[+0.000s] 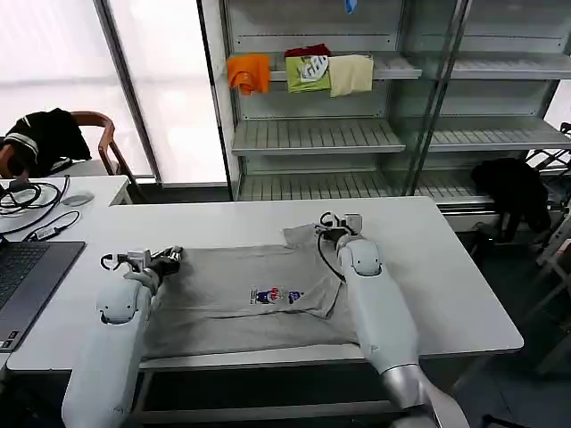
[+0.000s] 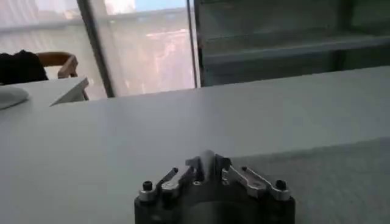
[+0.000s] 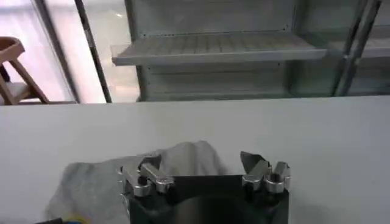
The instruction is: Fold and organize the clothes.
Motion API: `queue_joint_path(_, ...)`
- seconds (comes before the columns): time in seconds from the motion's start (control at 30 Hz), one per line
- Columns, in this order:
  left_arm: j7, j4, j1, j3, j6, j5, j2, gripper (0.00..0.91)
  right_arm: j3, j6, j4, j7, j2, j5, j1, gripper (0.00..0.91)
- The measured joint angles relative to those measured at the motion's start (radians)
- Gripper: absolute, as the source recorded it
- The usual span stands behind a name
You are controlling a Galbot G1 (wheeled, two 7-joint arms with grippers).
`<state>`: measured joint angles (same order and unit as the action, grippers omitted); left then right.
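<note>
The clothes, one light grey short-sleeved shirt (image 1: 223, 299) with a small multicoloured chest print, lie spread on the white table (image 1: 446, 267). My left gripper (image 1: 174, 257) is at the shirt's left edge. In the left wrist view it (image 2: 207, 164) is shut on a small pinch of the grey cloth (image 2: 317, 176). My right gripper (image 1: 335, 223) is at the shirt's far right sleeve. In the right wrist view it (image 3: 204, 169) stands open, fingers (image 3: 146, 175) wide apart, with a bunched fold of the shirt (image 3: 183, 159) lying just ahead, nearer one finger.
A laptop (image 1: 27, 276) and cables (image 1: 36, 201) occupy the table's left end. Behind the table stand metal shelves with folded orange, green and cream garments (image 1: 303, 71). A chair with a black garment (image 1: 45, 138) stands back left; another black garment (image 1: 513, 192) hangs right.
</note>
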<state>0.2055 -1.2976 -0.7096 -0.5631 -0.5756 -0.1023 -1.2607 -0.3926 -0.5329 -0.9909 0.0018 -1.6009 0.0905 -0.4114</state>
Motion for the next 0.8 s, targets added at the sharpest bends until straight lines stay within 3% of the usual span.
queue_joint_path(0.33,0.016,-0.012,-0.010,-0.001,0.000,-0.003,0.003,0.010,0.001,0.026,0.003,-0.023,-0.008,0.000,-0.003,0.000)
queue_joint_path(0.8,0.041,-0.013,-0.011,-0.014,-0.001,-0.022,-0.007,0.000,-0.004,0.065,-0.060,0.002,-0.008,0.036,-0.035,0.000)
